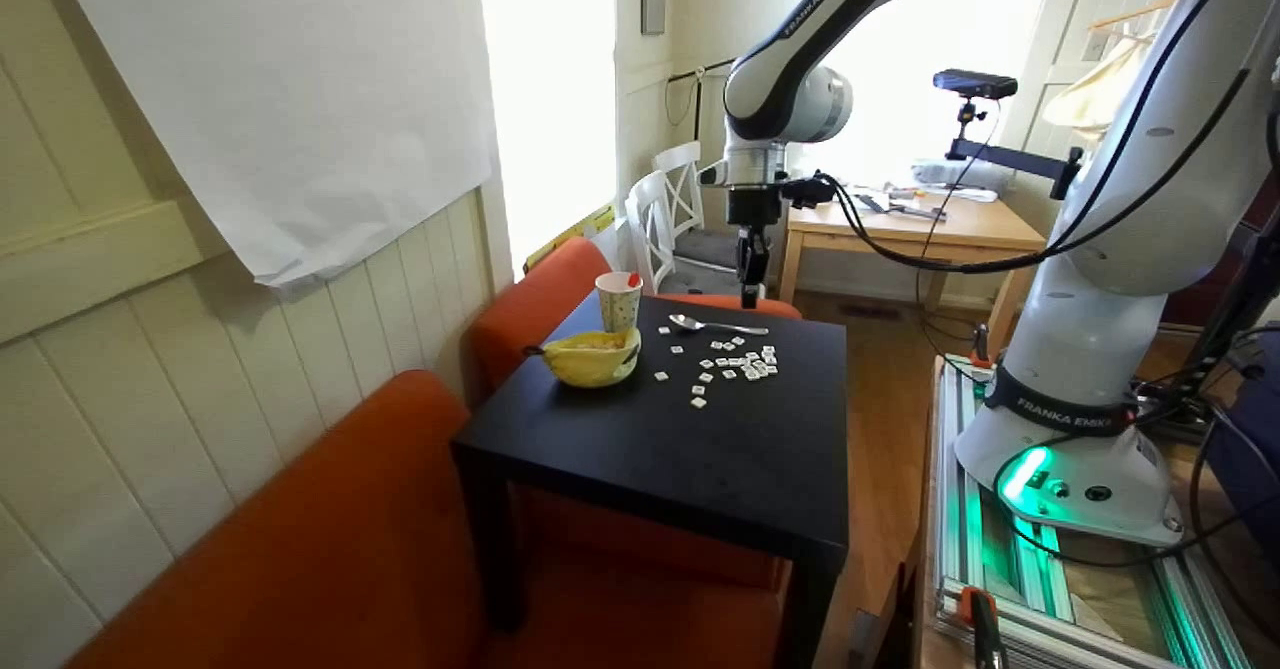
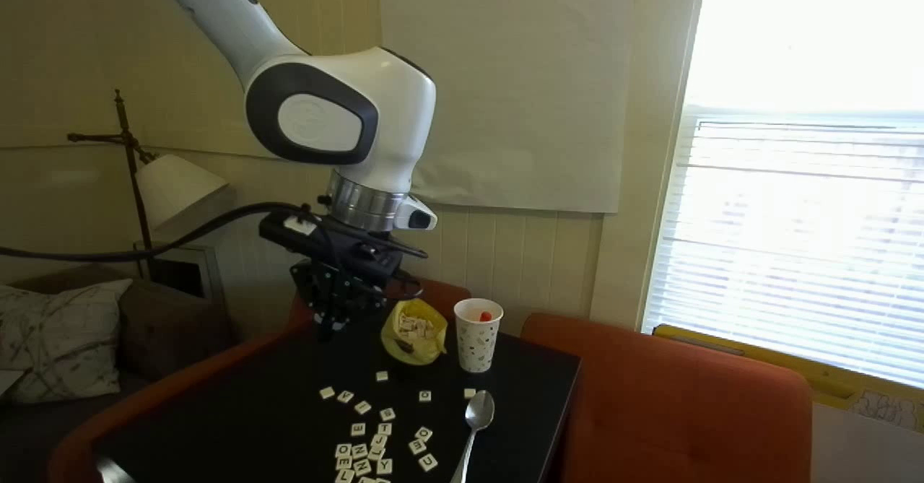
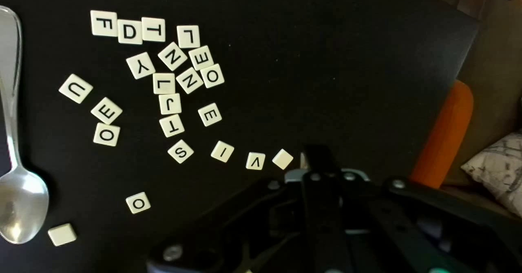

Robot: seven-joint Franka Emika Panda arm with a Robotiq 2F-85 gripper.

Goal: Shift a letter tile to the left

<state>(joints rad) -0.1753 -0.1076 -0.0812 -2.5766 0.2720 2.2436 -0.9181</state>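
Note:
Several cream letter tiles lie scattered on the black table (image 1: 640, 459). In the wrist view a row includes an S tile (image 3: 180, 151), an I tile (image 3: 222, 151), a V tile (image 3: 255, 161) and a blank-faced tile (image 3: 282, 159). My gripper (image 3: 316, 154) is shut, and a narrow cream sliver of a letter tile (image 3: 303, 161) shows edge-on at its fingertips; its face is hidden. Exterior views show no table tile at that spot. In both exterior views the gripper (image 1: 750, 287) (image 2: 329, 330) points down, well above the table, and the held tile cannot be made out.
A spoon (image 1: 718, 326) lies beside the tiles. A patterned paper cup (image 2: 476, 342) and a yellow bowl-like pouch holding tiles (image 2: 413, 338) stand at the table's wall side. Orange seats (image 1: 540, 299) border the table. A dense tile cluster (image 3: 175, 61) lies by the spoon.

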